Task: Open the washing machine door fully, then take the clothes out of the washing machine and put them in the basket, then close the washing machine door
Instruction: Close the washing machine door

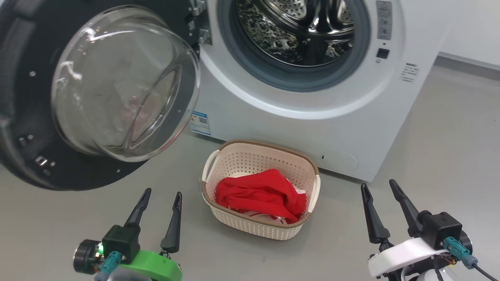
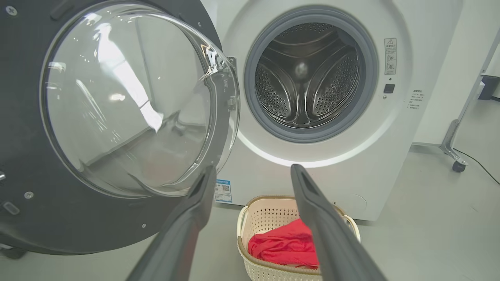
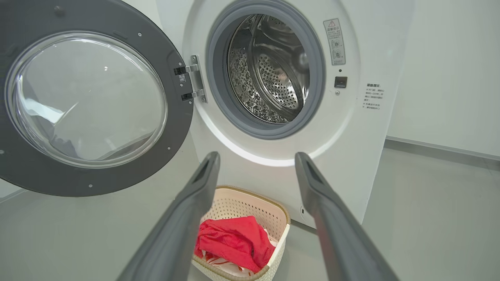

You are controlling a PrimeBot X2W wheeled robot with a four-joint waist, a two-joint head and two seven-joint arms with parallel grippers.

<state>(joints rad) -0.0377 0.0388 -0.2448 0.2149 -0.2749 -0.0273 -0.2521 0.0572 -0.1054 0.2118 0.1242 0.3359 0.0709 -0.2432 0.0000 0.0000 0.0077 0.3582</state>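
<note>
The left gripper [image 1: 163, 192] and right gripper [image 1: 377, 183] stood spread, empty. Between them sat the cream perforated plastic basket [image 1: 250, 228] holding red clothes [image 1: 261, 193]; beyond stood the white washing machine [image 1: 312, 128], its black-rimmed round glass door [image 1: 117, 82] swung open.

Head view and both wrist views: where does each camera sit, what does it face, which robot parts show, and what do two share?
Head view: on the head, looking down at the basket and washing machine; left gripper and right gripper, open, below.
Left wrist view: left wrist, facing the washing machine door; own fingers.
Right wrist view: right wrist, facing the drum; own fingers.
Shared: both wrist views show clothes in the basket.
</note>
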